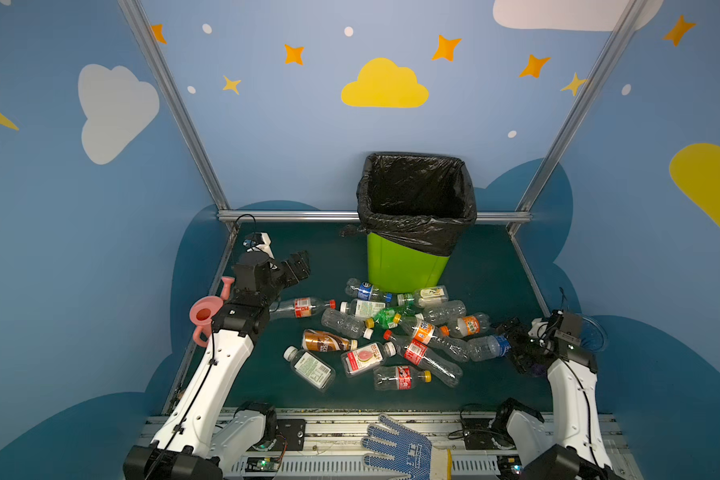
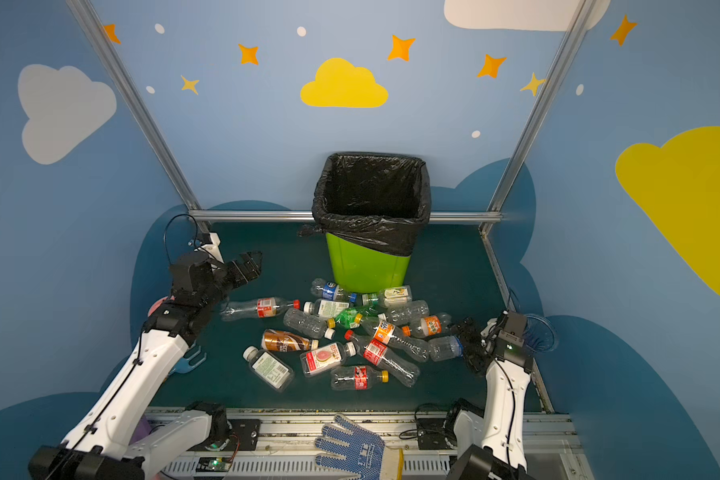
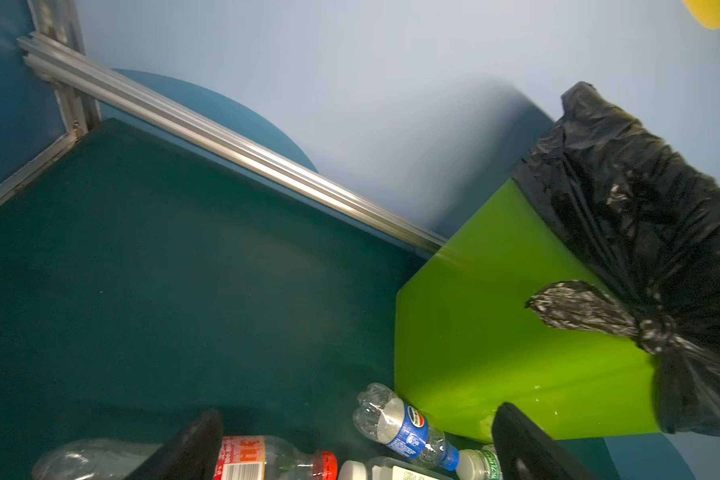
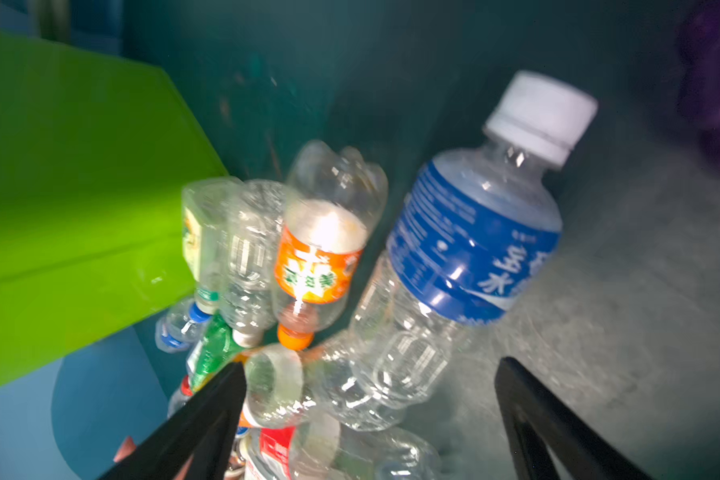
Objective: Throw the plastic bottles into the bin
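Several plastic bottles (image 1: 391, 336) (image 2: 350, 336) lie in a heap on the green mat in front of the lime-green bin (image 1: 404, 266) (image 2: 366, 266), which has a black bag over its rim. My left gripper (image 1: 298, 266) (image 3: 360, 413) hangs open above the mat, left of the bin (image 3: 495, 311). Below it lie a red-labelled bottle (image 3: 242, 457) and a blue-labelled one (image 3: 404, 432). My right gripper (image 1: 514, 345) (image 4: 371, 365) is open at the heap's right edge. A white-capped bottle with a blue label (image 1: 489, 347) (image 4: 466, 249) has its base between the spread fingers, not gripped.
A pink watering can (image 1: 206, 313) stands behind the left arm. A clear blue vase (image 1: 591, 332) sits behind the right wrist. A blue dotted glove (image 1: 400, 449) lies on the front rail. Aluminium rails (image 1: 292, 216) border the mat.
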